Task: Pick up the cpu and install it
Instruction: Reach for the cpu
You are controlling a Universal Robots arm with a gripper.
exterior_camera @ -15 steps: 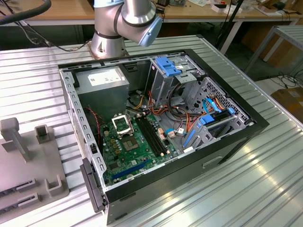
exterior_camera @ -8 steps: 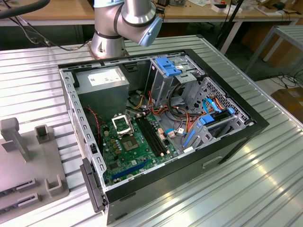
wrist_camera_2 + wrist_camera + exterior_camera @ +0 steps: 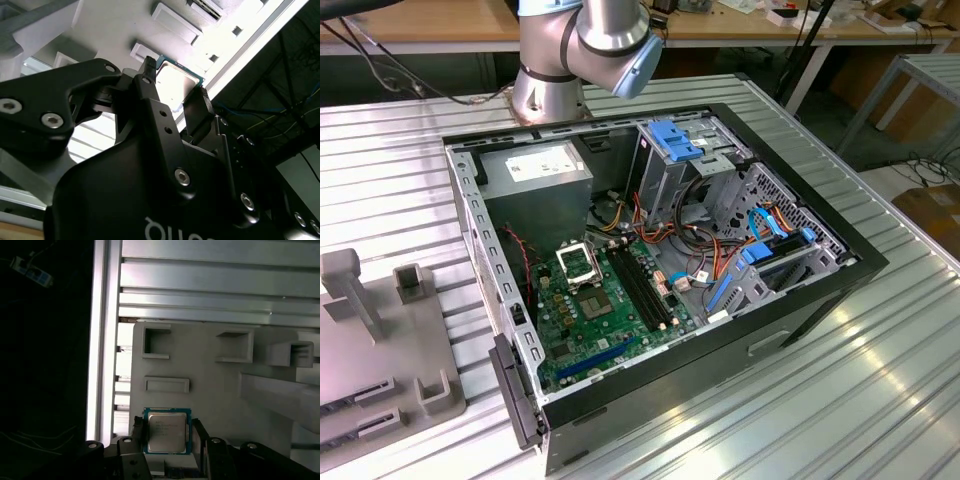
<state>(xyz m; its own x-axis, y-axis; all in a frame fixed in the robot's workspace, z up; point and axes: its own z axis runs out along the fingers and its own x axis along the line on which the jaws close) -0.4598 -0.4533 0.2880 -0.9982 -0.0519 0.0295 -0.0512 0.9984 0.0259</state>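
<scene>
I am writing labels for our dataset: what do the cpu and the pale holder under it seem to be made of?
The cpu: dull grey metal lid with a soft sheen, on a thin green board rim, probably laminate. The holder: matte pale grey, likely plastic, judging by its moulded, soft-edged pockets.

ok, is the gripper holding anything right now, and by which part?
The cpu. The gripper has its fingers apparently shut on two opposite side edges of the chip, over the grey holder.
</scene>
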